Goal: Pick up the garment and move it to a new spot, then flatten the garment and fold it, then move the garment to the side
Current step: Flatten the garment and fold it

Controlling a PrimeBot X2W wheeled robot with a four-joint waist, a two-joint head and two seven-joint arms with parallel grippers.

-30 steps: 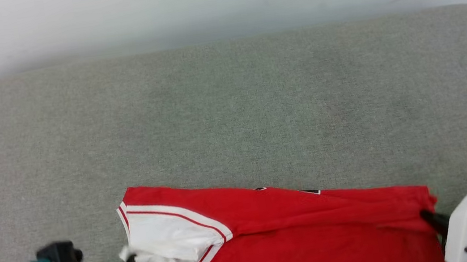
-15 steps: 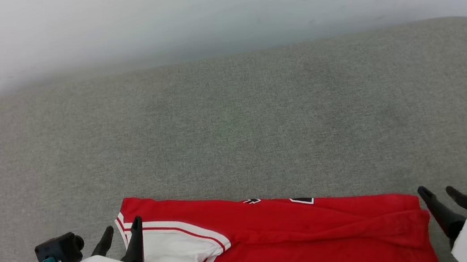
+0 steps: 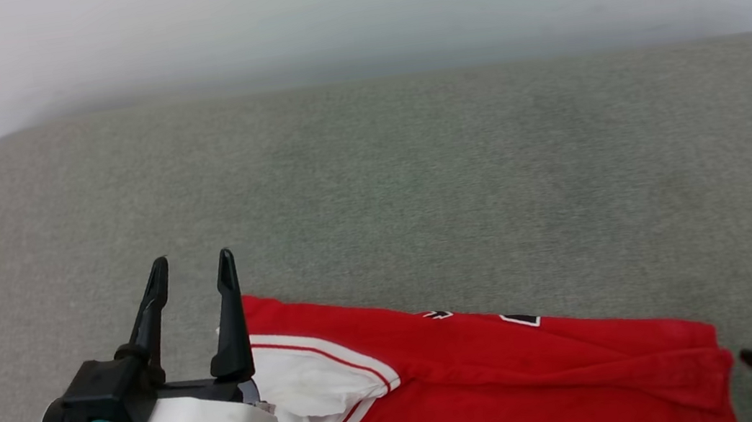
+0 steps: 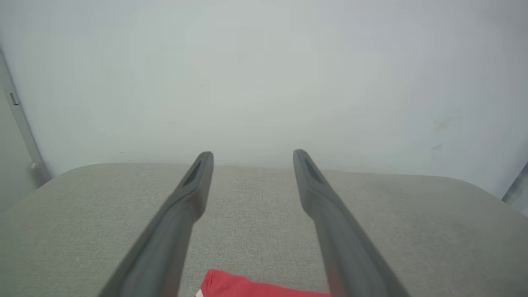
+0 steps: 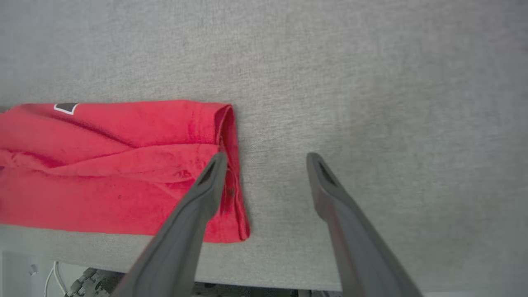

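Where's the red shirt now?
The red jersey shirt lies low in the head view, on the grey fabric surface's near edge, beside the left gripper.

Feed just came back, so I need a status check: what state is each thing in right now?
Shirt, folded over, lying at the grey pad's near edge, held by nothing.
Left gripper, open, empty, beside the white sleeve.
Right gripper, open, empty, beside the shirt's other end.
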